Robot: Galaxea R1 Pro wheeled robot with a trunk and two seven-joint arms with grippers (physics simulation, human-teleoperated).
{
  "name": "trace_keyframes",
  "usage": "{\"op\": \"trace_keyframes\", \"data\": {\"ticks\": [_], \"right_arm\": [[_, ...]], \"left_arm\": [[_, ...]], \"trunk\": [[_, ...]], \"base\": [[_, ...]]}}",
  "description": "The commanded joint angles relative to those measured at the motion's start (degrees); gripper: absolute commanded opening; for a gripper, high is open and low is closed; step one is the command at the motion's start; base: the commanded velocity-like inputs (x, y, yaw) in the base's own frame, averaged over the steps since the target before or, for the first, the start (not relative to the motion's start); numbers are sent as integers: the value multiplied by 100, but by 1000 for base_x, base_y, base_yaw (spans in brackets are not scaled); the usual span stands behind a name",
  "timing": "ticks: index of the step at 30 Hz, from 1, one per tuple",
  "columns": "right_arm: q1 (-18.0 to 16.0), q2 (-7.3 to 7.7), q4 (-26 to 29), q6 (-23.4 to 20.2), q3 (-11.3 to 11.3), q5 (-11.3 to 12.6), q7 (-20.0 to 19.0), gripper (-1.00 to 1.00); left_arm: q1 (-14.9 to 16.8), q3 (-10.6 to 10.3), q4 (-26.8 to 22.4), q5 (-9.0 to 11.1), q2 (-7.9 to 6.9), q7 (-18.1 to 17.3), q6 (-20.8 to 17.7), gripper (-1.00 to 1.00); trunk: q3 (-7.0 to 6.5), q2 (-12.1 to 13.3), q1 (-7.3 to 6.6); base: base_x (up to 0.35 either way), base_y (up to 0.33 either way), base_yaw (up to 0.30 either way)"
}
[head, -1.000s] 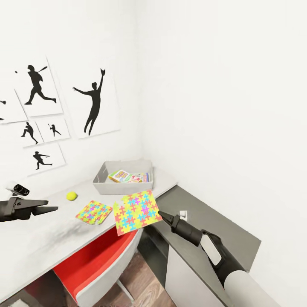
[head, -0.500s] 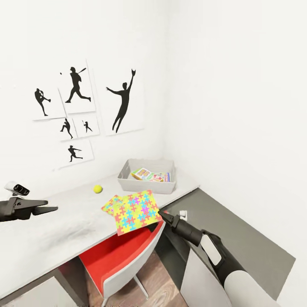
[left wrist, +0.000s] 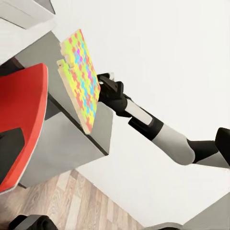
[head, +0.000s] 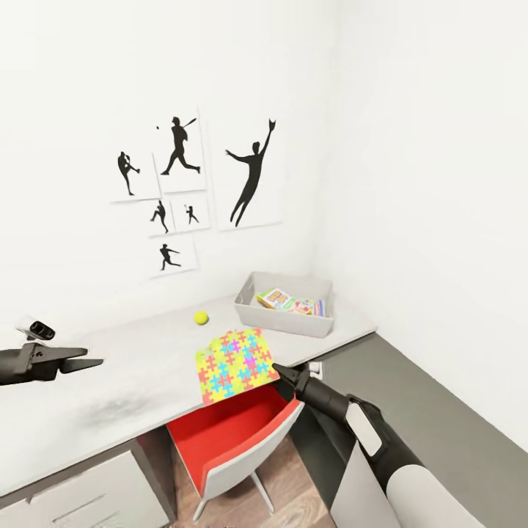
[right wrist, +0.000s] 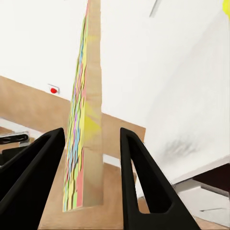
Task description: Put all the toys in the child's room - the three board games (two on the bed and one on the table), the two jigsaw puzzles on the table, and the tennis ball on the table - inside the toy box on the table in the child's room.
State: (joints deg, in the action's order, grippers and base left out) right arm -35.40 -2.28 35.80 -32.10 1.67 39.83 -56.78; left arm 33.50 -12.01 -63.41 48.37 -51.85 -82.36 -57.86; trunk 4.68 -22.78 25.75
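Head view: right hand (head: 277, 369) pinches a jigsaw puzzle (head: 235, 364) beyond its fingertips; left hand (head: 84, 361) looks wide open, though blurry.

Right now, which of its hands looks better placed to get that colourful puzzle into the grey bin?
The right hand: it holds the jigsaw puzzle by its edge, near the toy box. The left hand hangs farther away.

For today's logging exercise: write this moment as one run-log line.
right claw: shut on jigsaw puzzle, held above table | left claw: holds nothing | tennis ball: on table | toy box: holds board games
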Motion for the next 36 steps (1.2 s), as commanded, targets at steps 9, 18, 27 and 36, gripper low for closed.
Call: {"op": "trace_keyframes", "data": {"ticks": [9, 18, 27, 36], "right_arm": [[-23, 63, 1650, -1647, 31, -109, 1067, -100], [344, 71, 2908, -2327, -16, -24, 1828, -100], [358, 70, 2915, -2284, -18, -20, 1862, -100], [363, 70, 2873, -2252, -228, 7, 1778, -100]], "left_arm": [[5, -50, 140, -183, 704, -30, 138, 100], [-271, -8, 29, -262, 1084, -45, 133, 100], [-287, -3, 64, -263, 1099, -36, 148, 100], [-291, -3, 101, -247, 1107, -60, 160, 100]], "trunk": [[13, -14, 4], [13, -14, 4], [13, -14, 4], [13, -14, 4]], "base": [[0, 0, 90], [0, 0, 1], [0, 0, 0], [0, 0, 0]]}}
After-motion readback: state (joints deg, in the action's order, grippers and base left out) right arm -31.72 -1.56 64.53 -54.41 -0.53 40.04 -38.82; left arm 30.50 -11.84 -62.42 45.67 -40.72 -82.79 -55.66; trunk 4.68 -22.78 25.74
